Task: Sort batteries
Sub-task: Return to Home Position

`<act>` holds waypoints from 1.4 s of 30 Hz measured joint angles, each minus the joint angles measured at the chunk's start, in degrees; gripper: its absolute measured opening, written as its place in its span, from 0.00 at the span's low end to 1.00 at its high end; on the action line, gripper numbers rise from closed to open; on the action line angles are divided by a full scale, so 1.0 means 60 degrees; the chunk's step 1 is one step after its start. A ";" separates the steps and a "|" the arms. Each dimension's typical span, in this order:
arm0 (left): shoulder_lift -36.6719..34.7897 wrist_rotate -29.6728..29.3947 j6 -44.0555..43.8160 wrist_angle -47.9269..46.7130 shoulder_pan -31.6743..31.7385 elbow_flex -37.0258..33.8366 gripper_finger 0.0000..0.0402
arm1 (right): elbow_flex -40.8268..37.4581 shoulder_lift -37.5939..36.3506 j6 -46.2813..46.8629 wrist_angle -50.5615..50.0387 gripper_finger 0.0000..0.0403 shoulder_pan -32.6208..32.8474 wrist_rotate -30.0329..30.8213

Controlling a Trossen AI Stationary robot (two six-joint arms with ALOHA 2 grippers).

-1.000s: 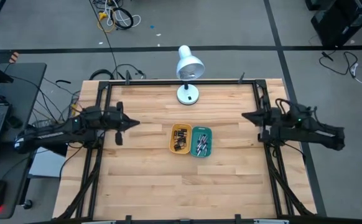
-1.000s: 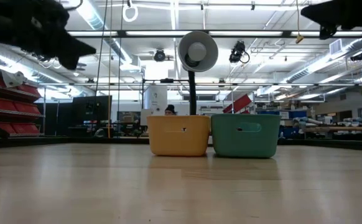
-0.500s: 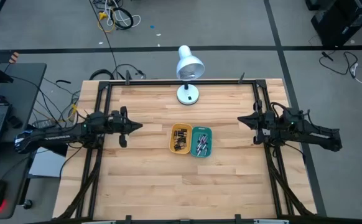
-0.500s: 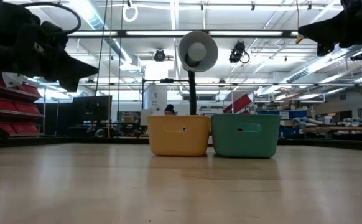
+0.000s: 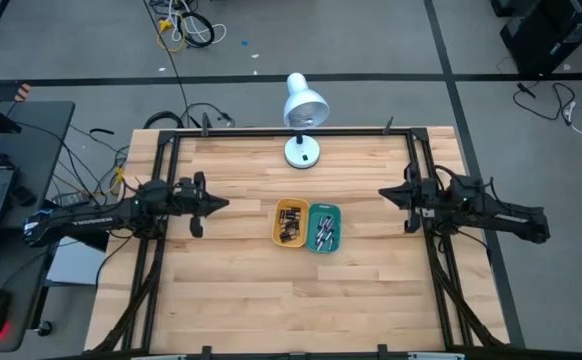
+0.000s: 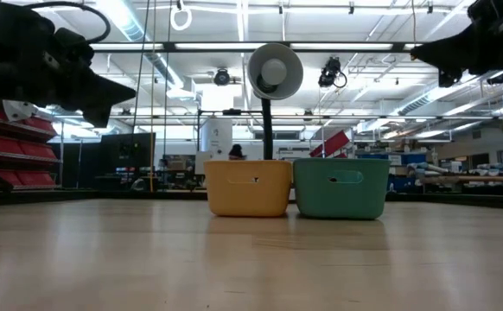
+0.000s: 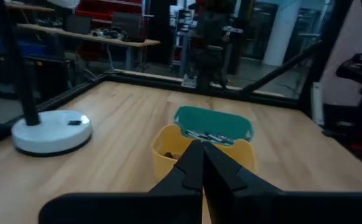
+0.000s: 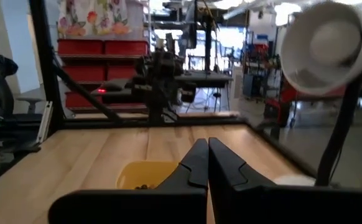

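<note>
A yellow tray [image 5: 290,222] and a teal tray [image 5: 324,227] stand side by side at the table's middle. Dark batteries [image 5: 292,226] lie in the yellow tray and silvery batteries [image 5: 324,233] in the teal one. My left gripper [image 5: 223,201] hovers shut over the table's left part, pointing level toward the trays. My right gripper [image 5: 381,192] hovers shut over the right part, pointing level toward them. In the left wrist view the shut fingers [image 7: 199,163] aim at both trays. In the right wrist view the shut fingers [image 8: 206,160] aim past the yellow tray [image 8: 142,175]. Neither gripper holds anything.
A white desk lamp [image 5: 303,112] stands at the table's far middle on a round base [image 5: 302,152]. A black frame [image 5: 271,132] runs along the table's far, left and right edges. Bare wood lies in front of the trays.
Both arms have sunk lower over the table, staying shut and level; the left settled about half a second ago. My right gripper's tip has also crept a little toward the trays.
</note>
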 joint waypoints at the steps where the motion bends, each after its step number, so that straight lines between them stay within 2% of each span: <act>1: -0.0040 0.0139 -0.0072 -0.0076 -0.0005 0.0033 0.02 | -0.0071 0.0000 0.0172 -0.0017 0.00 0.0000 0.0059; 6: -0.0060 0.0338 0.0003 -0.0311 -0.0113 0.0458 0.02 | -0.0237 0.0007 0.0556 0.0045 0.00 0.0000 0.0106; 14: -0.0491 0.0446 0.0251 -0.1644 -0.0113 0.0934 0.02 | -0.0237 0.0011 0.0334 0.0137 0.00 -0.0061 0.0208; 17: -0.0950 0.0381 0.0290 -0.2138 -0.0117 0.1084 0.02 | -0.0237 0.0011 0.0225 0.0134 0.00 -0.0062 0.0208; 22: -0.2101 0.0355 0.0387 -0.4122 -0.0113 0.1247 0.02 | -0.0237 0.0012 0.0195 -0.0038 0.00 -0.0066 0.0208; 26: -0.2960 0.0346 0.0180 -0.4992 -0.0117 0.1249 0.02 | -0.0237 0.0015 0.0139 -0.0240 0.00 -0.0066 0.0156; 34: -0.2962 0.0069 0.0203 -0.4867 -0.0117 0.1031 0.02 | -0.0458 0.0015 0.0061 0.0409 0.00 -0.0233 -0.0080; 39: -0.2964 0.0019 -0.0087 -0.3351 -0.0117 0.0364 0.02 | -0.1575 0.0009 0.0649 0.2649 0.00 -0.0240 -0.0621; 42: -0.2973 0.0012 -0.0088 -0.2895 -0.0117 0.0221 0.02 | -0.1543 0.0086 0.0733 0.2267 0.00 -0.0240 -0.0659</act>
